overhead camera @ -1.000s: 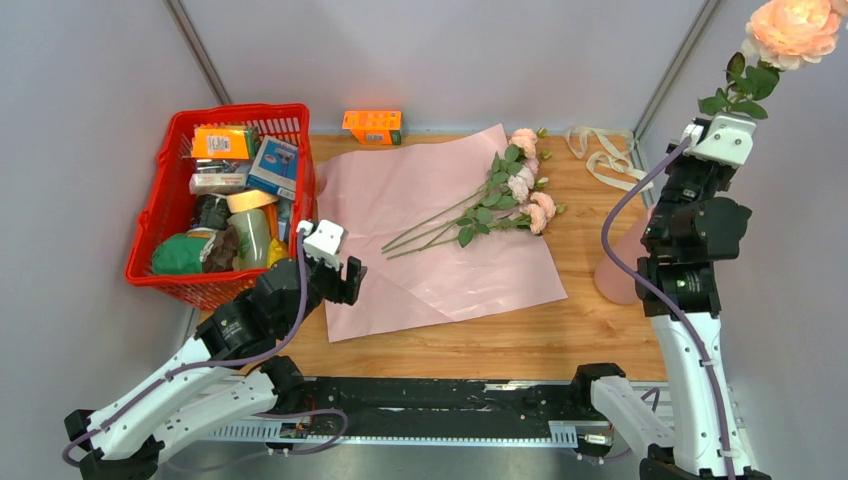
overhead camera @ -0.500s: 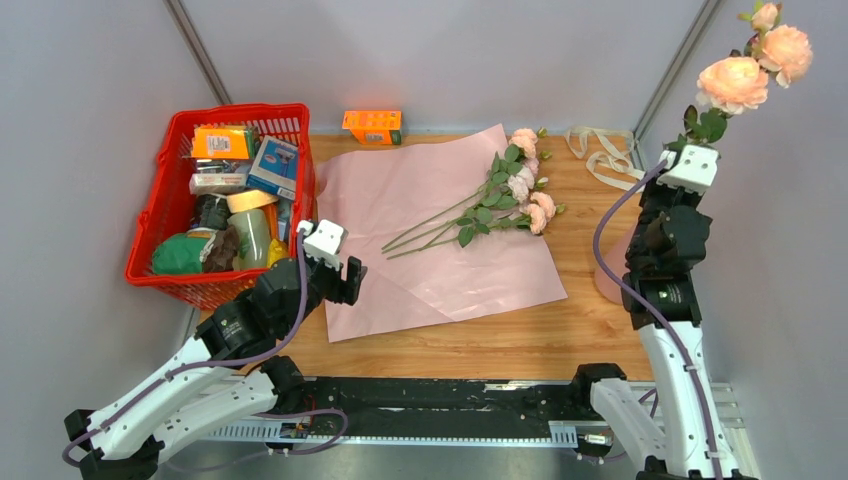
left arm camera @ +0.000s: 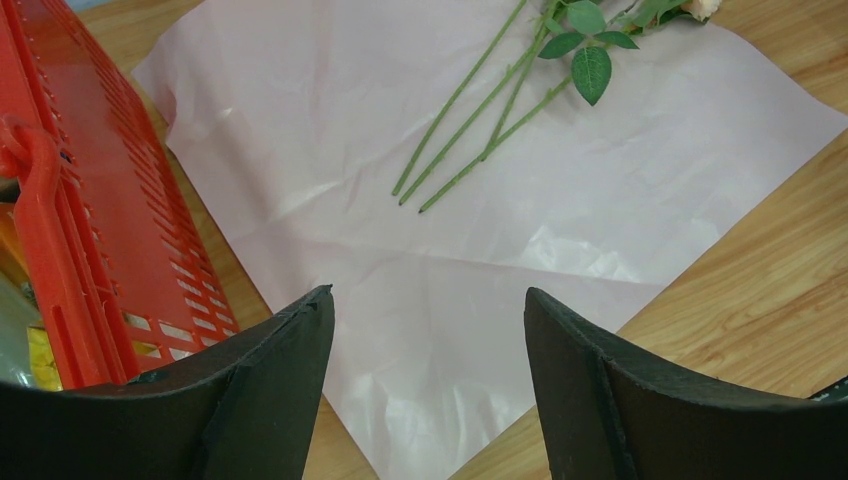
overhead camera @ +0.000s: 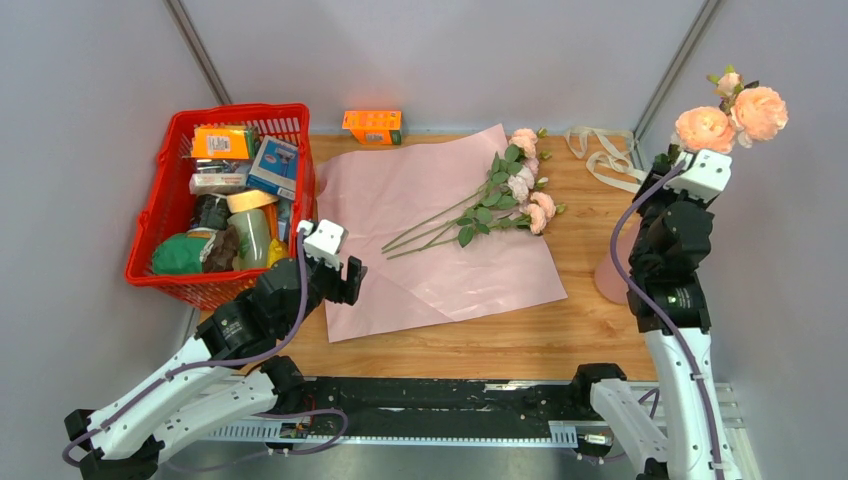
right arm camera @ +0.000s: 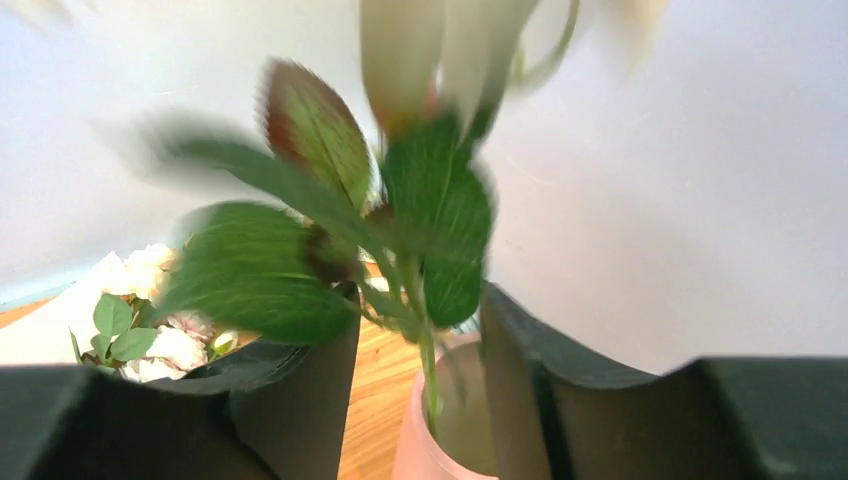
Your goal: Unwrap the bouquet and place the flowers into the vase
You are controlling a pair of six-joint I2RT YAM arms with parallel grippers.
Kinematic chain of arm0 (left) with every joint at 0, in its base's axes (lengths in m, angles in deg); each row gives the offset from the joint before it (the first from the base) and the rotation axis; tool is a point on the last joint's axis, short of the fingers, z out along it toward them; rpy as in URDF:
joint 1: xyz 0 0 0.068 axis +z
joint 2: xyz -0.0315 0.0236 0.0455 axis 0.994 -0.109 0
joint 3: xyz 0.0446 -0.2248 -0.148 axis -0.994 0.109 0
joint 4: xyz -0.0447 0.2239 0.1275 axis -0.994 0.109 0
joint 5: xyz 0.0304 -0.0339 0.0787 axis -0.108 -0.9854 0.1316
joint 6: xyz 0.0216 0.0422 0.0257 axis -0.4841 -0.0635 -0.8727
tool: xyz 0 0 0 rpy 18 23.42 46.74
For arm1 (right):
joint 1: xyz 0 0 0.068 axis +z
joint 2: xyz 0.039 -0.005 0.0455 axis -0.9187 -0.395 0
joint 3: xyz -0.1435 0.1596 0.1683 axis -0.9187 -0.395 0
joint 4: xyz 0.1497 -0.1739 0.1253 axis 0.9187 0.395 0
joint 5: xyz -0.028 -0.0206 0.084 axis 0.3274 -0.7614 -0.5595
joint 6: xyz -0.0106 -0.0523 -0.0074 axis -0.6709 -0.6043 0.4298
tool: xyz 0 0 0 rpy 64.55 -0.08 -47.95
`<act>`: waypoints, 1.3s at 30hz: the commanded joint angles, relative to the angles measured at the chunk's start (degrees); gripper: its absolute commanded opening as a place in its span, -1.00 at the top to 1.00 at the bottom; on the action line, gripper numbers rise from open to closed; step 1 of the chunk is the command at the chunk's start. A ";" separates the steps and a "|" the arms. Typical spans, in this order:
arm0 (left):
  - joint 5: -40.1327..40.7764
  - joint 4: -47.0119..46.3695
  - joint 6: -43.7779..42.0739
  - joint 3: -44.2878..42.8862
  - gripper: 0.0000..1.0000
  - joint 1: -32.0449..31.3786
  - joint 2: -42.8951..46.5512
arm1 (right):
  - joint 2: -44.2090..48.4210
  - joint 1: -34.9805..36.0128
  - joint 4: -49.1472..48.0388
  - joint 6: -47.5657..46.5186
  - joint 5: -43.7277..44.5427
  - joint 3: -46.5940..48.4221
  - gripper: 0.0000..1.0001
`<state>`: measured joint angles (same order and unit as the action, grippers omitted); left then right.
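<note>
Seen from above, the left gripper [overhead camera: 345, 272] hangs over the near left corner of the pink paper sheet [overhead camera: 450, 250]. The sheet lies spread flat across the middle of the wooden table [overhead camera: 560, 335]. Three roses [overhead camera: 505, 195] lie on the sheet, their blooms toward the far edge and their stems pointing to the near left. A cream ribbon [overhead camera: 600, 152] lies loose at the far right corner. A red basket [overhead camera: 165, 225] of groceries stands at the left edge, and an orange box [overhead camera: 372, 125] sits at the far edge. The right gripper [overhead camera: 685, 160] is raised at the right edge with a peach rose stem [overhead camera: 730, 108] standing up out of it. The pink vase [overhead camera: 608, 280] stands below it, half hidden by the arm.

In the left wrist view, the left gripper [left arm camera: 428, 300] is spread wide with nothing between its fingers. Below it is the paper sheet [left arm camera: 480, 300], with the basket wall [left arm camera: 110, 250] to the left.

In the right wrist view, which is blurred, the right gripper [right arm camera: 420, 310] stands with its fingers parted on either side of the leafy stem [right arm camera: 428, 350]. There is a gap on both sides of the stem. The stem's lower end runs down into the mouth of the vase [right arm camera: 412, 450].
</note>
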<state>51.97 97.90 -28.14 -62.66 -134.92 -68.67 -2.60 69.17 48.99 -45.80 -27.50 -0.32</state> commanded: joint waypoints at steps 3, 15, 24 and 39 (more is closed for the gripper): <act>0.33 -1.12 -0.61 -0.38 -0.56 0.03 -0.06 | -2.51 -0.15 9.32 4.69 -0.32 9.78 -0.24; -0.28 -1.20 -0.70 -0.38 -0.57 0.11 -0.41 | -5.07 -0.15 26.73 13.65 -13.15 21.91 -0.39; -0.02 -1.12 -0.79 -0.47 -0.57 0.03 -0.50 | -9.72 -0.15 23.50 28.41 -40.37 25.54 -0.19; -0.10 -0.94 -0.70 -0.47 -0.57 0.03 0.20 | -15.08 16.80 -0.50 57.14 -28.31 -7.32 0.02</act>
<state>51.95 97.90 -28.14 -62.66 -134.92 -68.85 -17.37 81.98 60.02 -0.93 -61.79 -3.86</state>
